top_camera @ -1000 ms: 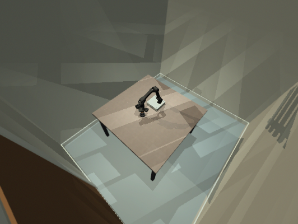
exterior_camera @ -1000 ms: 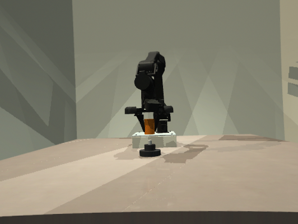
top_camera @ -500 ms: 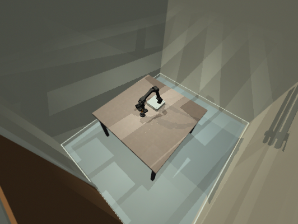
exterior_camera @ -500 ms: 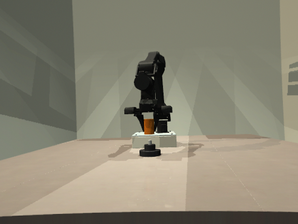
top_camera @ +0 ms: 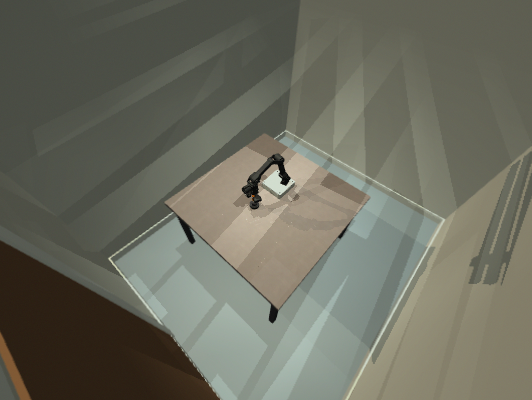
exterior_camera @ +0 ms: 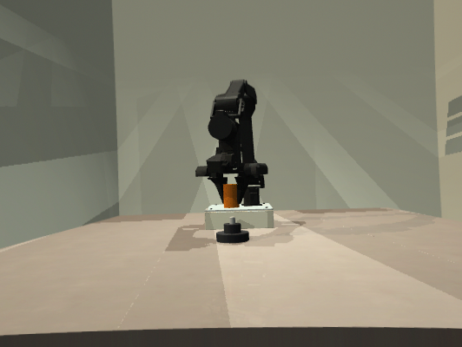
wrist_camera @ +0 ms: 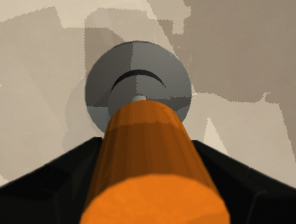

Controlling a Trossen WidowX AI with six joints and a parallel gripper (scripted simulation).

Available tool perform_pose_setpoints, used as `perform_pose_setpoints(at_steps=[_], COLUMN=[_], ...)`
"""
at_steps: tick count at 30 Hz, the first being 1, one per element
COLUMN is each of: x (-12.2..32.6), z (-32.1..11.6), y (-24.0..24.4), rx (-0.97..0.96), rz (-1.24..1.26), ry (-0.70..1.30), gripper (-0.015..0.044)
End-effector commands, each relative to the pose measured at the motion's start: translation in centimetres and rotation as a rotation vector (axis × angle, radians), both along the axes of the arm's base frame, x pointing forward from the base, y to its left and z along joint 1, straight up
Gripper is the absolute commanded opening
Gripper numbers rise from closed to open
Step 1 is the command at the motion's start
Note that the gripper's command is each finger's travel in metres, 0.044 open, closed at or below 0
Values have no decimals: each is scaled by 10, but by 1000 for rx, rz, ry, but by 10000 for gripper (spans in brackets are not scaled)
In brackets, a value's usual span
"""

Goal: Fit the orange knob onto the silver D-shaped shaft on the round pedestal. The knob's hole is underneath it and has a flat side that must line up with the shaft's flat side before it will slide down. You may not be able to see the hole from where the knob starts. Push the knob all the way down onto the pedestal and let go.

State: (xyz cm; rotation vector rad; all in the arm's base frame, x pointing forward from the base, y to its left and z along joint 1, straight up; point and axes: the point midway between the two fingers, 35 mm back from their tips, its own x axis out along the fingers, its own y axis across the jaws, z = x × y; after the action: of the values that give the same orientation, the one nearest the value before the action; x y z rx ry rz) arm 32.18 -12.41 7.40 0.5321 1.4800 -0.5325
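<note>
My gripper [exterior_camera: 230, 200] is shut on the orange knob [exterior_camera: 230, 196] [wrist_camera: 145, 145], a tall upright cylinder. The round dark pedestal [exterior_camera: 233, 237] [wrist_camera: 107, 67] [top_camera: 254, 205] stands on the table with a short silver shaft [exterior_camera: 233, 220] [wrist_camera: 140, 98] on top. In the exterior view the knob's lower end is above the shaft tip, with a gap between them. In the wrist view the knob covers the near part of the pedestal, and only a bit of the shaft shows past its far end. The knob's hole and the shaft's flat side cannot be made out.
The arm's white base block [top_camera: 274, 186] [exterior_camera: 239, 219] stands behind the pedestal on the brown table [top_camera: 300, 250] [exterior_camera: 304, 286]. Patchy shadows lie across the table top around the pedestal.
</note>
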Motion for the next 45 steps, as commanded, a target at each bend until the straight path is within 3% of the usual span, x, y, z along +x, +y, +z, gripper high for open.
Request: perform_pose_setpoints(at_steps=[1,35,45], x=[3,7,6], z=[1,2,-6], y=[0,-2,0], rx=[4,24,25], rz=[-110,-907,-929], ry=[-8,-14,-14], gripper=[0,0,0])
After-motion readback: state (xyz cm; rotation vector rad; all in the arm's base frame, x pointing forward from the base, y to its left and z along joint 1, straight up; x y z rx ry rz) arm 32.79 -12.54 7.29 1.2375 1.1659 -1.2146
